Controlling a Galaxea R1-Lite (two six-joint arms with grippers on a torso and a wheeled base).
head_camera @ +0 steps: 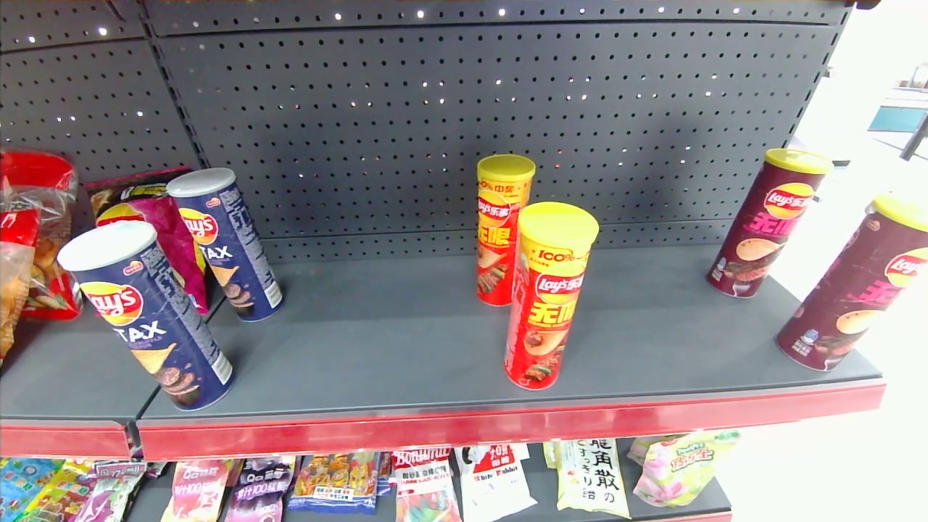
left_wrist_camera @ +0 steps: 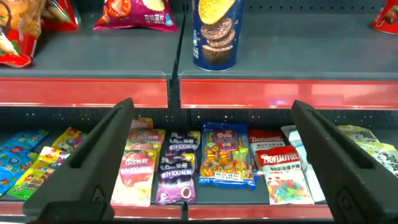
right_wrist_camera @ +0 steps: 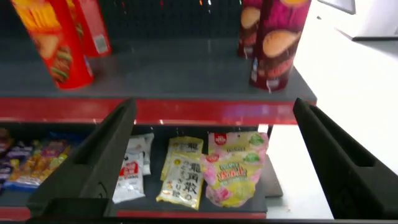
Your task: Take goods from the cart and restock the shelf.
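standing upright, lids up, chip cans (head_camera: 551, 290) line the shelf (head_camera: 406, 341); left gripper (left_wrist_camera: 212, 106) and right gripper (right_wrist_camera: 216, 102) gape wide, empty.

Grey shelf (head_camera: 435, 341), red front edge. Standing on it: two blue cans (head_camera: 156, 319) left, two red cans (head_camera: 547, 297) middle, two maroon cans (head_camera: 765, 225) right.

Navy cans (head_camera: 148, 319), red yellow-lidded cans (head_camera: 551, 297) and maroon cans (head_camera: 768, 225) stand on a grey, red-edged shelf (head_camera: 406, 341).
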